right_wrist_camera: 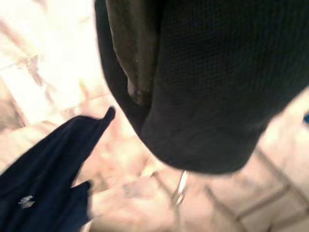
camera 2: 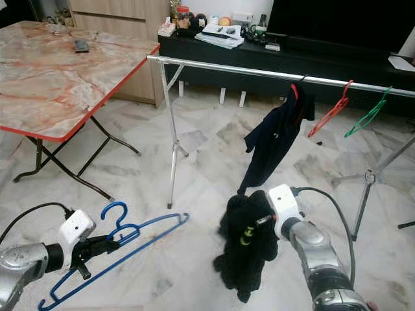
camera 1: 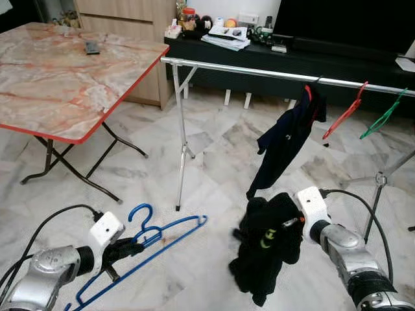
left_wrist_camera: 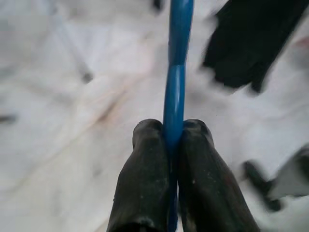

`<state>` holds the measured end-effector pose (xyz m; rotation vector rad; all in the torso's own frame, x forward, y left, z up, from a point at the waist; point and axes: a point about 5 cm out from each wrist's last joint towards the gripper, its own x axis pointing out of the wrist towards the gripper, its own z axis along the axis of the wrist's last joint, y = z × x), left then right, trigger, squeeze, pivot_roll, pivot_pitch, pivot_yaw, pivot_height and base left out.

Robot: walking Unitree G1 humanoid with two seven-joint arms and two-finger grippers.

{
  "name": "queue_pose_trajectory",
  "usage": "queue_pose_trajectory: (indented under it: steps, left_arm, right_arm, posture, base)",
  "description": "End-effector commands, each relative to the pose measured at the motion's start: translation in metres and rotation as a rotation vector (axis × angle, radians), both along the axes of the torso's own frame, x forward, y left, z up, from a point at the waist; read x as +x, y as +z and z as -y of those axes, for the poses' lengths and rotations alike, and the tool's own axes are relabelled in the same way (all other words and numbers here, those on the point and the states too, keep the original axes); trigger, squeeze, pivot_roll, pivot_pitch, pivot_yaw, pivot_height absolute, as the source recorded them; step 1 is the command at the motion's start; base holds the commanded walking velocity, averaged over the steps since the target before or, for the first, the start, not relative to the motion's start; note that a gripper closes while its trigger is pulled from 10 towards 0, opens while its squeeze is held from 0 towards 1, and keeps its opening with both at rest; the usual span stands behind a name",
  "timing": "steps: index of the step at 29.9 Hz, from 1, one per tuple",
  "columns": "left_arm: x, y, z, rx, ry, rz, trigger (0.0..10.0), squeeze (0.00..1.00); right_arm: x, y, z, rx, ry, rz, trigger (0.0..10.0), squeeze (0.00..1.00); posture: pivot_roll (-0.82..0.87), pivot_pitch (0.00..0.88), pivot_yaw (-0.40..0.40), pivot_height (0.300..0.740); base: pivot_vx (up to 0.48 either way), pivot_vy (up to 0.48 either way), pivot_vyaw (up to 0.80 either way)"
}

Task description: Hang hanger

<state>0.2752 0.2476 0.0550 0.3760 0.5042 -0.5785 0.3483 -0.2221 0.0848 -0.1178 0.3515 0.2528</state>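
Left gripper: clamped on the blue hanger, low, well short of the rail.
Right gripper: fingers buried in the black garment; grip unclear.
Risk: the garment may slide off while being threaded.

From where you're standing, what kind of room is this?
Most likely a home living room used for drying laundry. A metal clothes rail holds a dark garment and empty hangers; behind it a low black media cabinet carries household clutter, and a marble-pattern folding table stands on the tiled floor.
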Motion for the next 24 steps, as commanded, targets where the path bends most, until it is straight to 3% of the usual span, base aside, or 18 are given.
queue_pose_trajectory:
  steps: [1,6,9,10,12,13,14,16,17,19,21,23,24]
  left_arm:
    - [-0.002,-0.018,0.002,0.080,0.045,-0.001,10.0,0.00]
    - [-0.008,-0.040,0.007,0.083,0.180,0.011,10.0,0.00]
    - [-0.020,-0.056,-0.006,0.150,0.329,0.005,10.0,0.00]
    - [-0.029,-0.064,-0.014,0.138,0.430,-0.012,10.0,0.00]
    - [-0.033,-0.068,-0.017,0.145,0.460,-0.020,10.0,0.00]
    - [-0.047,-0.080,-0.022,0.167,0.523,-0.057,10.0,0.00]
    - [-0.051,-0.083,-0.023,0.173,0.537,-0.066,10.0,0.00]
    - [-0.062,-0.092,-0.023,0.162,0.572,-0.110,10.0,0.00]
    - [-0.075,-0.102,-0.022,0.146,0.614,-0.162,10.0,0.00]
    - [-0.084,-0.108,-0.020,0.123,0.661,-0.182,10.0,0.00]
    - [-0.086,-0.110,-0.019,0.111,0.681,-0.183,10.0,0.00]
    - [-0.092,-0.114,-0.017,0.076,0.766,-0.179,10.0,0.00]
    - [-0.092,-0.114,-0.017,0.076,0.766,-0.179,10.0,0.00]
  right_arm:
    - [0.005,0.011,0.000,0.114,-0.083,0.064,0.0,0.00]
    - [-0.001,0.001,-0.003,0.262,-0.250,0.081,0.0,0.00]
    - [-0.009,-0.005,-0.008,0.347,-0.323,0.115,0.0,0.00]
    - [-0.014,-0.009,-0.010,0.357,-0.356,0.131,0.0,0.00]
    - [-0.017,-0.010,-0.011,0.362,-0.371,0.138,0.0,0.00]
    - [-0.024,-0.013,-0.013,0.392,-0.418,0.161,0.0,0.00]
    - [-0.026,-0.013,-0.013,0.401,-0.430,0.166,0.0,0.00]
    - [-0.031,-0.014,-0.013,0.409,-0.465,0.185,0.0,0.00]
    - [-0.038,-0.015,-0.013,0.414,-0.508,0.210,0.0,0.00]
    - [-0.044,-0.015,-0.011,0.404,-0.552,0.231,0.0,0.00]
    - [-0.047,-0.014,-0.011,0.395,-0.568,0.242,0.0,0.00]
    - [-0.058,-0.011,-0.009,0.297,-0.558,0.274,0.0,0.00]
    - [-0.058,-0.011,-0.009,0.297,-0.558,0.274,0.0,0.00]
  posture:
    - [0.07,0.091,-0.074,0.740]
    - [0.07,0.093,-0.067,0.740]
    - [0.06,0.092,-0.057,0.740]
    - [0.06,0.093,-0.052,0.740]
    - [0.06,0.092,-0.047,0.740]
    - [0.06,0.093,-0.041,0.740]
    - [0.06,0.093,-0.041,0.740]
    - [0.06,0.093,-0.037,0.740]
    - [0.06,0.091,-0.028,0.740]
    - [0.06,0.088,-0.026,0.740]
    - [0.07,0.087,-0.025,0.740]
    - [0.07,0.073,-0.026,0.740]
    - [0.07,0.073,-0.026,0.740]
  base:
    - [0.000,0.000,0.00]
    - [0.000,0.000,0.00]
    - [0.000,0.000,0.00]
    - [0.000,0.000,0.00]
    - [0.000,0.000,0.00]
    - [0.000,0.000,0.00]
    - [0.000,0.000,0.00]
    - [0.000,0.000,0.00]
    - [0.000,0.000,0.00]
    - [0.000,0.000,0.00]
    - [0.000,0.000,0.00]
    - [0.000,0.000,0.00]
    - [0.000,0.000,0.00]
